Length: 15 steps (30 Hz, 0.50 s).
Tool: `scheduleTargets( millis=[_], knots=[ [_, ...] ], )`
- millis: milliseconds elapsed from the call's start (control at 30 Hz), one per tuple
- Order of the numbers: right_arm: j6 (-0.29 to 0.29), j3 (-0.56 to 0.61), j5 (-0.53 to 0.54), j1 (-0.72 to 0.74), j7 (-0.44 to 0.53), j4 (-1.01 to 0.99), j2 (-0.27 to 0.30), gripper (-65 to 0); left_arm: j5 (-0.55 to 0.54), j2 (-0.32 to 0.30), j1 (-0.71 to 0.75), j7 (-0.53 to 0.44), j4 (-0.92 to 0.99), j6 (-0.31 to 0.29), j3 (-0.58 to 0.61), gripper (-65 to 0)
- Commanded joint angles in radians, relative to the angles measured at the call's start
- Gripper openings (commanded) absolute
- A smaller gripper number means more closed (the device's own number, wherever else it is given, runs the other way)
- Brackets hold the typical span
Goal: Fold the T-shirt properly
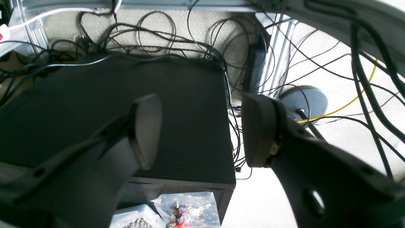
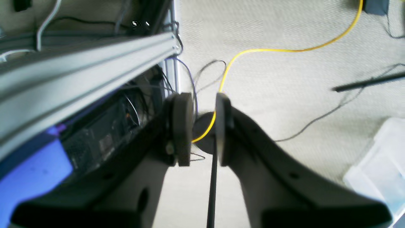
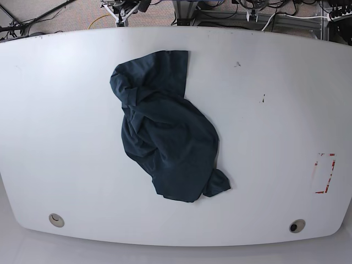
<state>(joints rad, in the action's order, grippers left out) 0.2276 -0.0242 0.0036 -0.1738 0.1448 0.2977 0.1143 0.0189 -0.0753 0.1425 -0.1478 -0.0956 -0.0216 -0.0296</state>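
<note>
T-shirt (image 3: 168, 132): dark navy, crumpled in a heap on the white table (image 3: 275, 110), far from both grippers.
Left gripper (image 1: 202, 129): jaws wide apart, empty, above a black box (image 1: 177, 104).
Right gripper (image 2: 204, 128): jaws narrowly apart, empty, over carpet and a yellow cable (image 2: 284, 50).

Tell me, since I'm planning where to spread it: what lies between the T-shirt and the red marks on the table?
In the base view, bare white table, save two small dark specks, separates the T-shirt from the red marks.
</note>
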Motion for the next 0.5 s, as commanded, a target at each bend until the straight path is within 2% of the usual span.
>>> scheduleTargets(
  millis=[0, 200, 467],
  knots=[
    [0.002, 0.0, -0.001, -0.01, 0.0, 0.001, 0.005, -52.0, 0.0, -0.005, 0.006, -0.005, -0.005, 0.005, 0.001, -28.1],
    [0.005, 0.0, 0.0, -0.014, 0.0, 0.002, 0.005, -52.6, 0.0, -0.005, 0.024, -0.006, -0.025, 0.005, 0.001, -28.1],
    [0.008, -0.004, 0.008, -0.097, 0.048, 0.102, -0.015, -52.8, 0.0, -0.005, 0.165, -0.006, -0.286, 0.005, 0.001, -28.1]
  ],
)
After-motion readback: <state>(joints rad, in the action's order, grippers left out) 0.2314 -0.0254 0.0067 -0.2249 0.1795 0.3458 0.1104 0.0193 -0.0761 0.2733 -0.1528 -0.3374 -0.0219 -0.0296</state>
